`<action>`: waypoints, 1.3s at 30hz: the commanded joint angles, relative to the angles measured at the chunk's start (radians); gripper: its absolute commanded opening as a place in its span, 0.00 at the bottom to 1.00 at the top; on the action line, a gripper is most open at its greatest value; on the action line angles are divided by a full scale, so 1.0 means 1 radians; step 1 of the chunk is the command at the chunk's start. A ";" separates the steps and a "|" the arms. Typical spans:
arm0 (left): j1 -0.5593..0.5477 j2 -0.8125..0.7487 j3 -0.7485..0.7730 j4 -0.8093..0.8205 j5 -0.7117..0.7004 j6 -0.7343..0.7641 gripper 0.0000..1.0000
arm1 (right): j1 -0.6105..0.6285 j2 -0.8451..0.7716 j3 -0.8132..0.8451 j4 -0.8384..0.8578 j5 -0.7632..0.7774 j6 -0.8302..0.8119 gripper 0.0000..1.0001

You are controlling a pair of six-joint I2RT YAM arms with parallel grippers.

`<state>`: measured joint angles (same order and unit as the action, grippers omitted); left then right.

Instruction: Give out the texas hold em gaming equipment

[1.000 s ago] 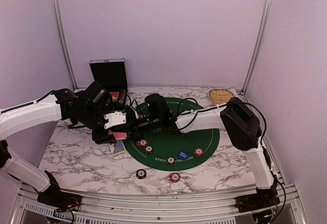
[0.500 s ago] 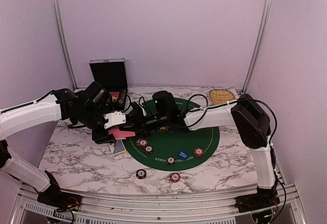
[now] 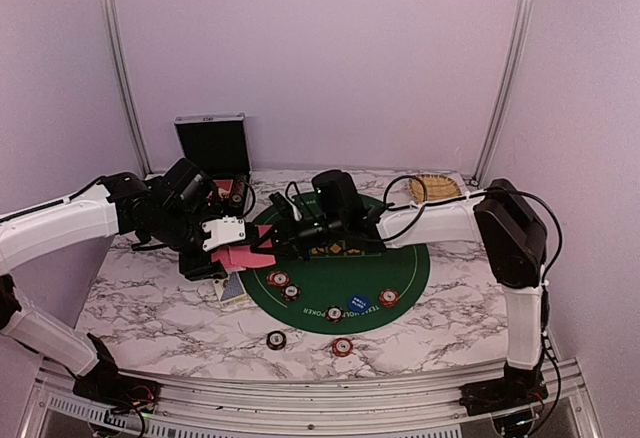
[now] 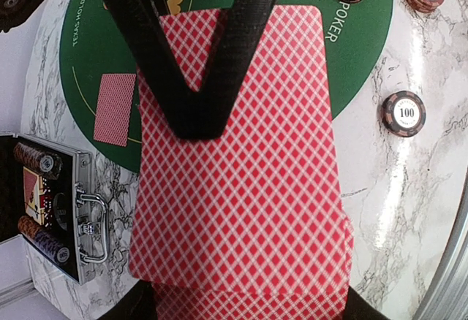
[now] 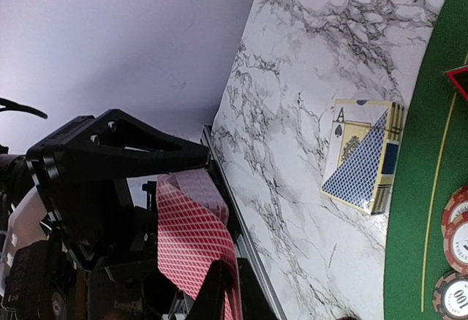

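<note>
Marble-patterned tabletop [image 3: 150, 308] lies under me, with a round green felt mat [image 3: 405, 268] across its middle and pale walls behind. Since a second ago my right arm has drawn its wrist back toward my right side, and its elbow has swung away from the near edge. My right gripper [image 3: 273, 249] is now right at the deck [image 3: 240, 257]; before, it reached further over it with jaws wide. Those jaws have come together on the top card [image 4: 248, 188], and the left wrist view shows one black finger forming a V on its red lattice back. My left gripper [image 3: 228, 258] has barely shifted and stays clamped on the deck, above the mat's left edge. More pink shows there than before. The chips [image 3: 280, 280] and the blue button [image 3: 358, 303] lie where they lay, as do two chips on bare marble [image 3: 275, 339].

The black case [image 3: 212, 145] stands open at the far left, lid upright. Its tray holds rows of stacked chips [image 4: 33, 159] behind a metal handle [image 4: 91, 225]. The wicker basket [image 3: 432, 188] sits at the far right corner, and I cannot tell what is in it. A blue-and-gold card box [image 5: 362, 159] lies on the marble just off the mat. One card [image 4: 115, 108] lies face down on the felt.
</note>
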<state>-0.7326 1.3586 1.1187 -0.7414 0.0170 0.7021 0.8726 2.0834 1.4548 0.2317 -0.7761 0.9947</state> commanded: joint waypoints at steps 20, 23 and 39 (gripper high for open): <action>-0.002 -0.021 0.016 0.020 0.006 0.008 0.00 | -0.356 -0.057 0.121 -0.299 0.062 -0.192 0.00; -0.002 -0.016 0.019 0.018 0.005 0.010 0.00 | -0.422 0.037 0.229 -0.346 0.059 -0.220 0.00; -0.002 -0.007 0.024 0.018 0.004 0.012 0.00 | -0.555 0.379 0.609 -0.489 0.101 -0.284 0.00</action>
<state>-0.7326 1.3579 1.1191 -0.7372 0.0174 0.7040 0.3202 2.4477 1.9919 -0.2390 -0.6857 0.7273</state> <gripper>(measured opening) 0.649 0.006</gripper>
